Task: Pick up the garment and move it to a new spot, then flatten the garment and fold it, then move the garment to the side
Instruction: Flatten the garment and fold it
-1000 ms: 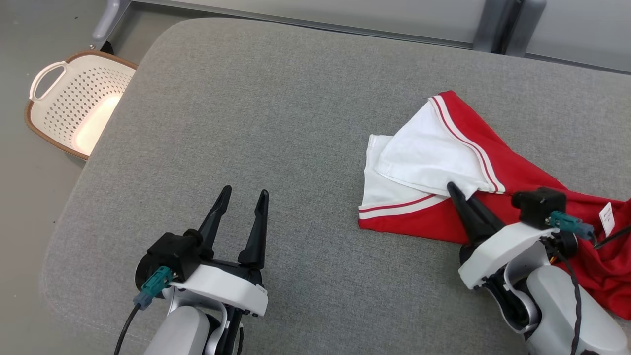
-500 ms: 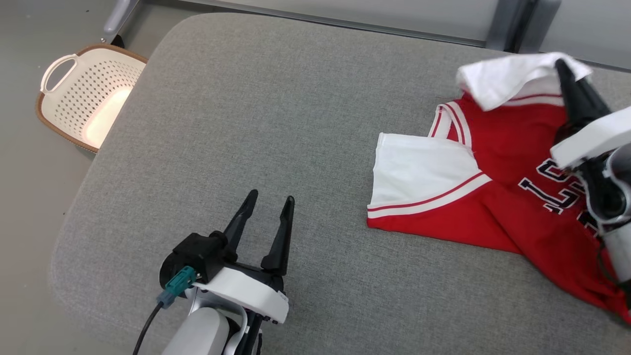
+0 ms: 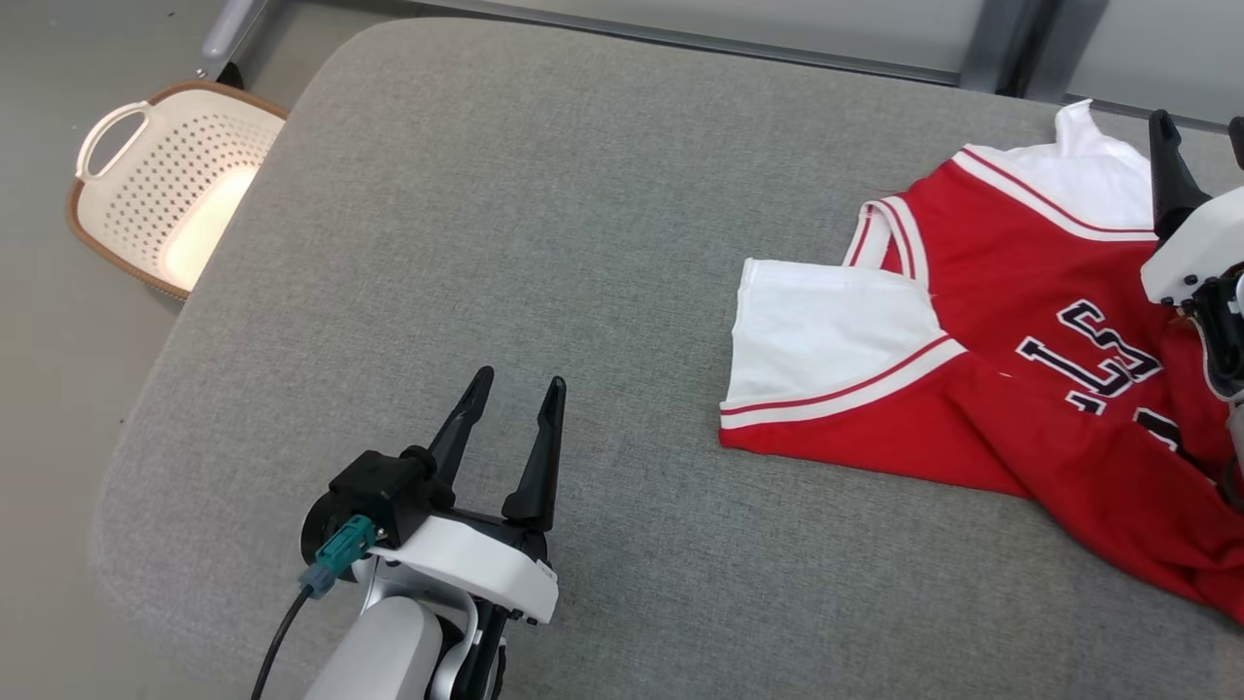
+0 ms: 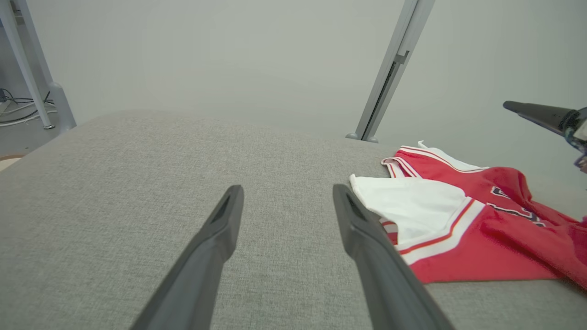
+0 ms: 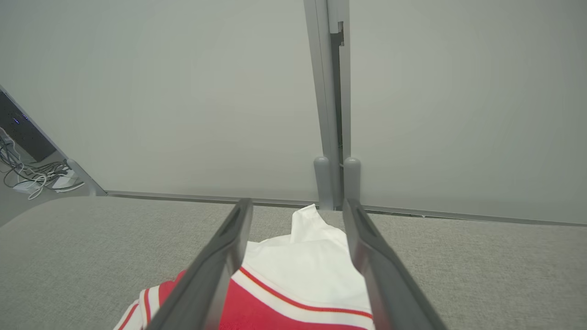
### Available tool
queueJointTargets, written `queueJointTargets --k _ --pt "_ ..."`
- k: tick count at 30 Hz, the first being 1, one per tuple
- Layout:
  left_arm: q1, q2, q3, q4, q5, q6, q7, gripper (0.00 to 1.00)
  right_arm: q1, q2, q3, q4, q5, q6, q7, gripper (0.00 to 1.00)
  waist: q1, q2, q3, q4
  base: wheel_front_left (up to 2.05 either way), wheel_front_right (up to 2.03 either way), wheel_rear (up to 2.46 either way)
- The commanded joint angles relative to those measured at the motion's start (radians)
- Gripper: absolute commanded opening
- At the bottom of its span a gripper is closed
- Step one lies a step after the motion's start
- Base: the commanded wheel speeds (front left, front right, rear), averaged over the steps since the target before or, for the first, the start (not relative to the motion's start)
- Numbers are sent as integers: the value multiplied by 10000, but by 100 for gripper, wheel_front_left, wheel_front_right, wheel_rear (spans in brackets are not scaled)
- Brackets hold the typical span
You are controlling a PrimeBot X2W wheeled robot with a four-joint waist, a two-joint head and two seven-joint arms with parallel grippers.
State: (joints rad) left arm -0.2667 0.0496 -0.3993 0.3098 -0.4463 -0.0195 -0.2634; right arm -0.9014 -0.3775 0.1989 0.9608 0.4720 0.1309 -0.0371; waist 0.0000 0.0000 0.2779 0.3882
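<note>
Clearly, the right gripper's [image 5: 297, 204] two dark fingers [image 5: 220, 256] stand wide apart and hold nothing. In the right wrist view the white sleeve [image 5: 312, 261] of the garment lies on the surface below and between them, with its red-striped edge nearer the wrist. In the left wrist view one of these fingers hangs in the air above the far end of the cloth, clear of it. The left gripper's [image 4: 288, 188] fingers [image 4: 215, 238] are likewise spread and empty. They hover over bare grey fabric, and the tip of one sits just beside the garment's near white sleeve in the left wrist view without touching it. In the head view this gripper is well apart from the cloth. The garment [image 3: 982, 389], a red jersey with white sleeves, red-and-white trim and dark lettering across the chest, lies spread front-up on the right part of the grey cushioned surface [image 3: 544, 214]. One sleeve points toward the middle of the surface, the other toward its far edge, and the body runs off the right edge of the head view. A white perforated basket [image 3: 165, 194] with a brown rim sits on the floor beside the cushion's far left corner. Grey partition panels joined by a metal post [image 5: 332, 91] stand behind the surface.
</note>
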Motion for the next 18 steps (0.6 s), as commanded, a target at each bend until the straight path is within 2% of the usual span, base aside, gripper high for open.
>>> queueJointTargets --k 1,4,11,15,18 --pt "-133 24 99 -15 117 -2 -16 100 181 23 31 -21 -43 -4 -252 100 0 0 -223 -279 0 0 0" --pt "-95 35 245 -33 237 -36 -16 100 441 162 147 -194 -13 -2 -638 100 0 0 -400 -542 0 0 0" --pt "136 30 717 -117 545 -173 -16 100 1889 342 440 -1343 4 -2 -1826 100 0 0 -1003 -1654 0 0 0" --pt "264 28 1015 -40 569 -218 -16 100 3084 656 -21 -2253 -47 -2 -2165 100 0 0 -1278 -2288 0 0 0" --pt "335 27 1196 121 526 -237 -12 100 4096 973 -363 -3100 -494 -2 -2265 100 0 0 -1352 -2707 0 0 0"
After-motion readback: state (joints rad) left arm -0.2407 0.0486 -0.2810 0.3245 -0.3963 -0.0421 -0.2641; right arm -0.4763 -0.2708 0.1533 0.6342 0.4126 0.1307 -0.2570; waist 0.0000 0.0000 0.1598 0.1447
